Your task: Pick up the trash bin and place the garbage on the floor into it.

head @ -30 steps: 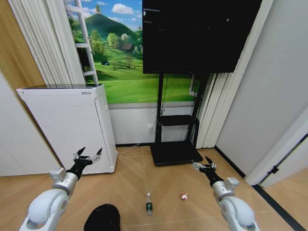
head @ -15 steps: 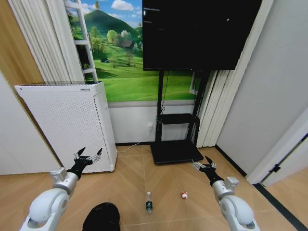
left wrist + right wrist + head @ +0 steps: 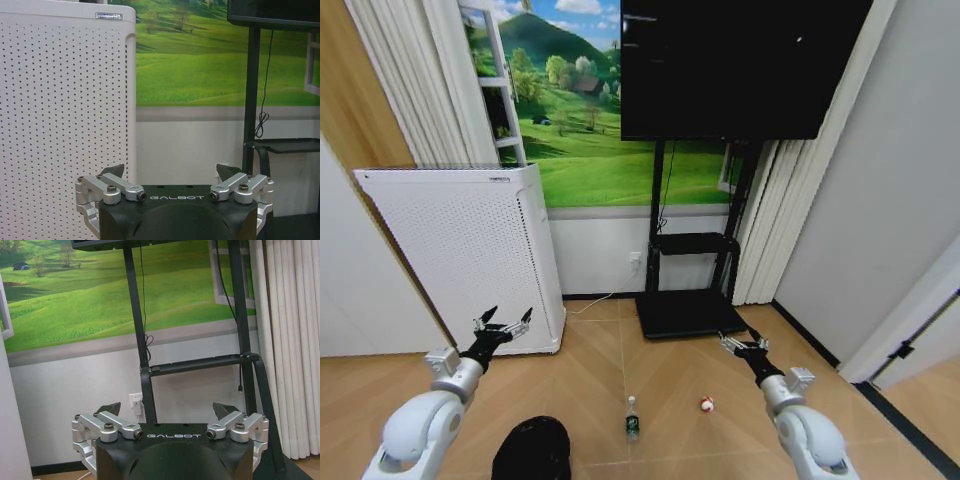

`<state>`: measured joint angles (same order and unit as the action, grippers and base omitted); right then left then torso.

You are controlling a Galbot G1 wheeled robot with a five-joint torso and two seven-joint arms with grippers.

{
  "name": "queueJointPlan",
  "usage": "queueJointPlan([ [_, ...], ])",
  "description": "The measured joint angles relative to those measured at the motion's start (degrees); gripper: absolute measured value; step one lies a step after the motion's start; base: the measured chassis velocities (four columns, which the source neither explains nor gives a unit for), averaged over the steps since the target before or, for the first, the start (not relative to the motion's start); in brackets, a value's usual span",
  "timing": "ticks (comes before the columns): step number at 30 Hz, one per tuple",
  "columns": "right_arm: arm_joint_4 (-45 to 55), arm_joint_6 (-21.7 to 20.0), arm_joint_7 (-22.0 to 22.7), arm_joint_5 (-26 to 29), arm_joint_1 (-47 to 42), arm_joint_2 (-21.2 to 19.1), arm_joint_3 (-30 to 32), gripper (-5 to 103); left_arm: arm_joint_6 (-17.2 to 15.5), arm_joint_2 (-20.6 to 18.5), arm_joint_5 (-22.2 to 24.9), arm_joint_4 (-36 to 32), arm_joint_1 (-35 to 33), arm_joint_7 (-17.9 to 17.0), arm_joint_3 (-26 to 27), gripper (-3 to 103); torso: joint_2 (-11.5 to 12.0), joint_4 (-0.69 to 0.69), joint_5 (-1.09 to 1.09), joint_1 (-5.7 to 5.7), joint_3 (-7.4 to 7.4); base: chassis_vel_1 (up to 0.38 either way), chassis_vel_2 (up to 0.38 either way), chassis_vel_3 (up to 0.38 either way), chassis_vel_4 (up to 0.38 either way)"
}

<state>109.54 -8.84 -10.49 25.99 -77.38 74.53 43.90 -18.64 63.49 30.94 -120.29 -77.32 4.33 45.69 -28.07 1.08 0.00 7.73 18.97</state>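
Head view has tilted down slightly; both hands, left (image 3: 503,324) and right (image 3: 743,343), stay spread, empty; trash bin (image 3: 531,449) untouched at lower left.

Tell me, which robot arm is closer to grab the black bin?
Probably the left. The trash bin sits on the floor just below the left tool, which is open. The right tool, also open, hangs across the room.

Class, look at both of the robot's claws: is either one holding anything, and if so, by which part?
Nothing is held. The left claw and the right claw are both open in the air, above the floor, apart from the trash bin, the bottle and the red-and-white scrap.
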Motion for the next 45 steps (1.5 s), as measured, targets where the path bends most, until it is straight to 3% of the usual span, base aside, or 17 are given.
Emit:
queueJointPlan([
  [45, 0.51, -0.14, 0.23, 0.85, -0.33, -0.06, 0.8, 100, 0.92, 0.82, -1.77, -0.43, -1.05, 1.44, 0.41, 100, 9.47, 0.0, 0.0, -3.47, -6.0, 0.0, 0.0, 0.0, 0.0],
])
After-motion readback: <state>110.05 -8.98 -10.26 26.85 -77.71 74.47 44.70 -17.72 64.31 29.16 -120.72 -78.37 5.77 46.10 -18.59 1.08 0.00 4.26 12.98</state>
